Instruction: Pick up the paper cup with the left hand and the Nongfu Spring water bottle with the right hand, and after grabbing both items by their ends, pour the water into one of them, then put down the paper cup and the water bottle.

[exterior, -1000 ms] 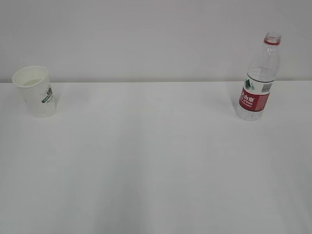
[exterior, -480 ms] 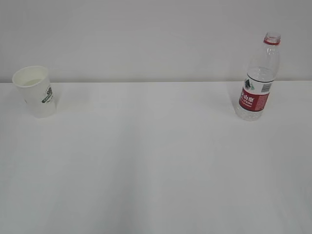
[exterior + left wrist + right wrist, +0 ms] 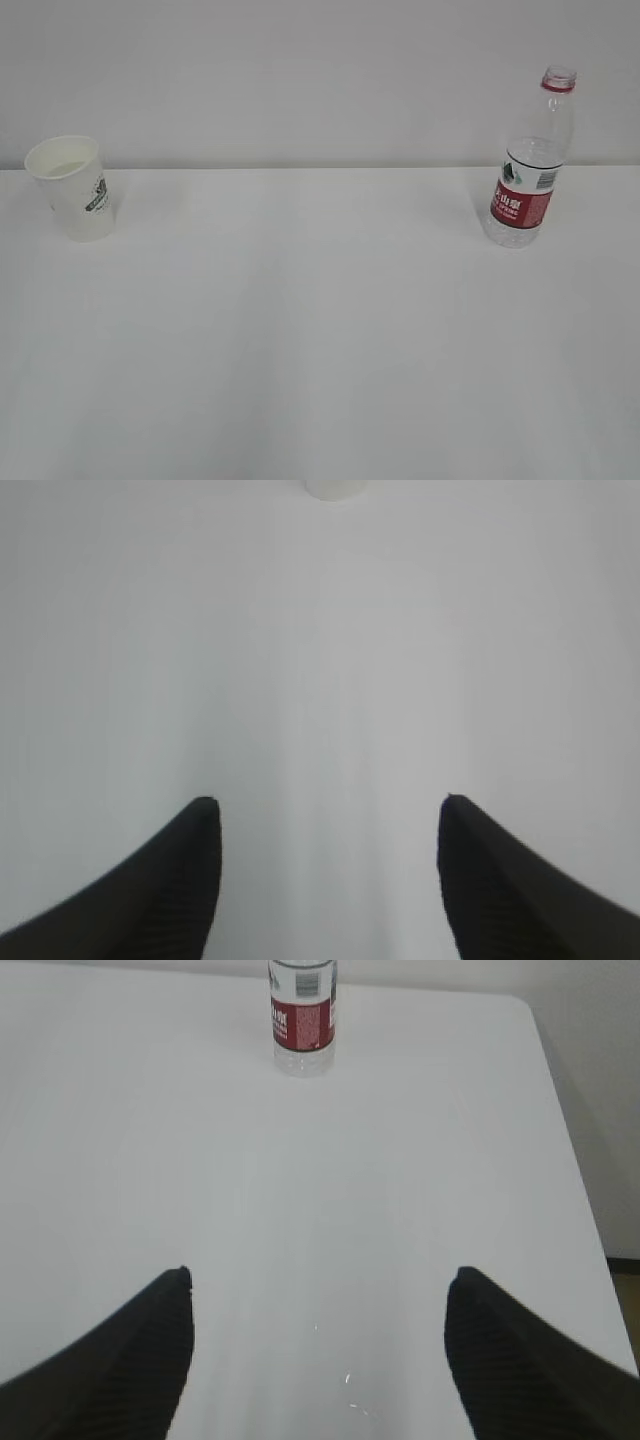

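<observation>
1. Paper cup (image 3: 72, 187): white, tapered, green-and-black logo low on its wall. Stands upright at the far left of the counter (image 3: 320, 330), close to the back wall (image 3: 300, 80). Some pale liquid shows inside. Position unchanged from a second ago. In the left wrist view only its base (image 3: 337, 489) shows at the top edge.
2. Nongfu Spring water bottle (image 3: 530, 160): clear plastic, red label, red neck ring, uncapped. Stands upright at the far right of the counter, well apart from the cup. Position unchanged from a second ago. In the right wrist view its lower half (image 3: 301, 1020) stands straight ahead, far from the fingertips.
3. Left gripper (image 3: 330, 810): jaws spread wide, nothing between them, over bare counter. Out of the exterior view, as in both earlier frames.
4. Right gripper (image 3: 318, 1280): jaws spread wide, holding nothing, over bare counter near its right edge. Out of the exterior view, as earlier.
5. Change noted: none visible in the exterior view.
</observation>
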`<action>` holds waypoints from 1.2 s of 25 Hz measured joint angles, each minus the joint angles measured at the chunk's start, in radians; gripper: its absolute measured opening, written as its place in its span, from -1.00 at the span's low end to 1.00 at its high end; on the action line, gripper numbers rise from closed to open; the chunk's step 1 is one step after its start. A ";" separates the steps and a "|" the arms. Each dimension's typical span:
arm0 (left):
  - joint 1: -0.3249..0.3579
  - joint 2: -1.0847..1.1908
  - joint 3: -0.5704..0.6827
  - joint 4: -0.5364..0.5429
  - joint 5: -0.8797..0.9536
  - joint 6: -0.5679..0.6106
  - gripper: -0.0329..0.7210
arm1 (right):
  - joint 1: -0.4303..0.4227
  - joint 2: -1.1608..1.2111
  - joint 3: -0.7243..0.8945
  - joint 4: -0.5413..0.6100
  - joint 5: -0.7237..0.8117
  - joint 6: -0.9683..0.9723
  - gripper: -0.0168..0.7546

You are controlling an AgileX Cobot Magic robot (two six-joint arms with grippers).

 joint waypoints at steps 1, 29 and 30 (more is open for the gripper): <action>0.000 -0.007 0.006 0.000 0.002 0.001 0.37 | 0.000 0.000 0.007 0.000 0.006 -0.002 0.57; 0.000 -0.244 0.017 -0.006 0.025 0.002 0.21 | 0.000 -0.122 0.033 -0.006 0.054 -0.004 0.57; 0.000 -0.244 0.017 -0.006 0.025 0.002 0.21 | 0.000 -0.122 0.033 -0.006 0.054 -0.004 0.57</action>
